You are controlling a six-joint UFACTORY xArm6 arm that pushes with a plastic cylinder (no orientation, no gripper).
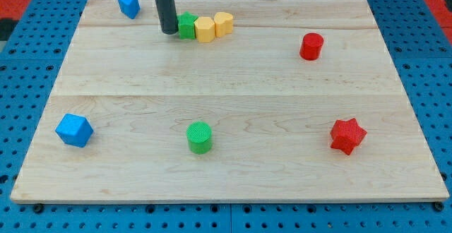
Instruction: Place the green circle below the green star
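The green circle [199,137] stands low on the wooden board, a little left of centre. The green star [186,25] sits near the view's top, touching a yellow block [205,30] on its right, which touches a second yellow block [223,23]. My tip [169,32] rests on the board right beside the green star's left side. The green circle is far below my tip and the star, slightly to the right.
A small blue block [128,5] lies at the top left. A blue cube [74,130] lies at the lower left. A red cylinder [311,46] stands at the upper right and a red star [347,135] at the lower right. The board [233,85] lies on a blue pegboard.
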